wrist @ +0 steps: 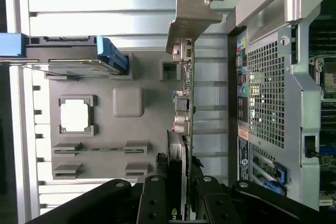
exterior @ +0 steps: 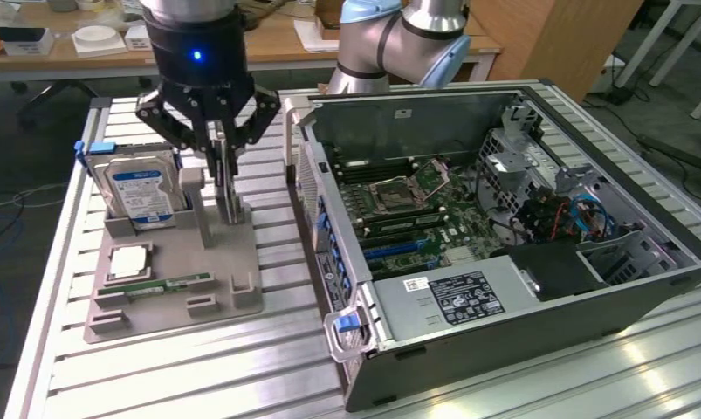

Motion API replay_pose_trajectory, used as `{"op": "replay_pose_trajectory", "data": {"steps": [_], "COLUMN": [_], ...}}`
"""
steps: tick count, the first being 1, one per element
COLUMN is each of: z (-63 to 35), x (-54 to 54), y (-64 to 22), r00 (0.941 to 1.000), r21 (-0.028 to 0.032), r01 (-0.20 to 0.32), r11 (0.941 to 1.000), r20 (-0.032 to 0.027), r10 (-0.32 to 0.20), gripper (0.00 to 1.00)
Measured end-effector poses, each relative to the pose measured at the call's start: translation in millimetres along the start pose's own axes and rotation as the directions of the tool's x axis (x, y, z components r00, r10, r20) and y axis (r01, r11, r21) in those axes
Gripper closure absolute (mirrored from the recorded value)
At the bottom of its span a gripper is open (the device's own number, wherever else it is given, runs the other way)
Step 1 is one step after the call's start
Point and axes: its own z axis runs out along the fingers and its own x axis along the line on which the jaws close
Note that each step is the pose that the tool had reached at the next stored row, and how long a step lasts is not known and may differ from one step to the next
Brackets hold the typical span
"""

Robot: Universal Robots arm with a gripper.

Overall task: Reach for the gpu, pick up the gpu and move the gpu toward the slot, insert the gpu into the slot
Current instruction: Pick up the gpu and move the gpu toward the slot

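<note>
Over the grey tray (exterior: 152, 307), gripper (exterior: 222, 163) clamped on both faces of the gpu (wrist: 189, 93), kept upright and edge-on, probably to suit a slot inside the open case (exterior: 502, 349) just beside.

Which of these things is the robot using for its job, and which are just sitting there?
For the job: gpu, clamped in the jaws; open computer case.
Just sitting there: hard drive; processor chip; memory stick.
</note>
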Motion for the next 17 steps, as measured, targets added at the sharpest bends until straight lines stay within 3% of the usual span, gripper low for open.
{"op": "replay_pose_trajectory", "data": {"steps": [9,17], "z": [-39.3,-39.7], "x": [-0.7,-2.4], "y": [1.5,1.6], "r00": [1.0000,0.9978], "r21": [-0.0001,-0.0013], "r01": [0.001,0.066], "r11": [1.0000,0.9978], "r20": [-0.0002,-0.0027], "r10": [-0.001,-0.066], "gripper": [0.74,0.74]}}
